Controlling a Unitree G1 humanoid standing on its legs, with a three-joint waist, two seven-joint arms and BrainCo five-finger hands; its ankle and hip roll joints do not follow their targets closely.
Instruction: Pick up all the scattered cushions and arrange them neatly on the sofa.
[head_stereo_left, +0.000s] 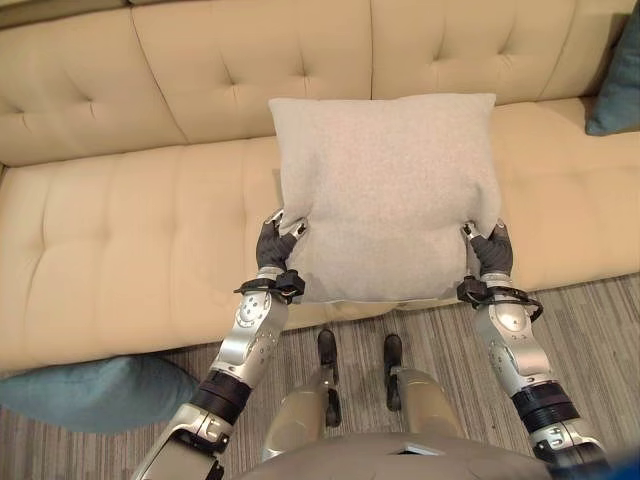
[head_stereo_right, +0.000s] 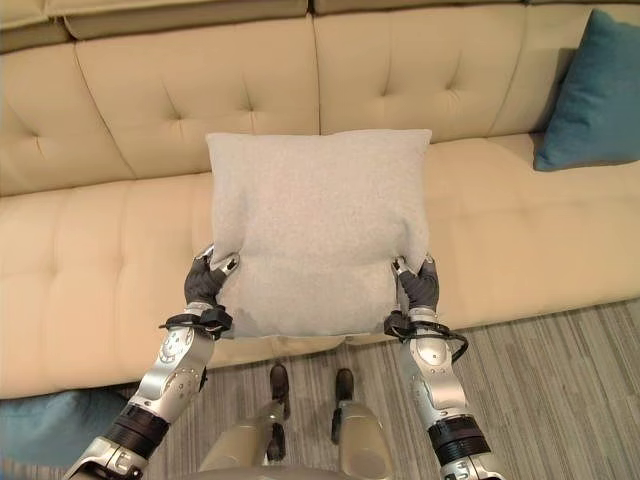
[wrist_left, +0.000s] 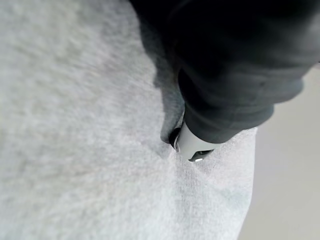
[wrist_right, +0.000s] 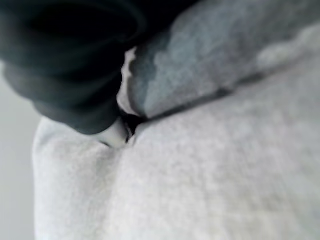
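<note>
While a teal cushion (head_stereo_left: 95, 392) lay on the striped floor (head_stereo_left: 600, 320) at the far left, just below the front edge of the beige sofa (head_stereo_left: 120, 240), the left hand (head_stereo_left: 277, 243) gripped the lower left edge of a light grey cushion (head_stereo_left: 390, 190), its fingers pinching into the fabric so that the cloth puckered around them. That grey cushion was held up in front of the robot, over the middle of the sofa seat, its top edge reaching across the tufted backrest. At the cushion's lower right edge the right hand (head_stereo_left: 490, 247) was closed on the fabric in the same way, with the cloth bunched around its fingers in the right wrist view. Farther right, a second teal cushion (head_stereo_right: 598, 95) leaned upright against the backrest at the sofa's far right end.
</note>
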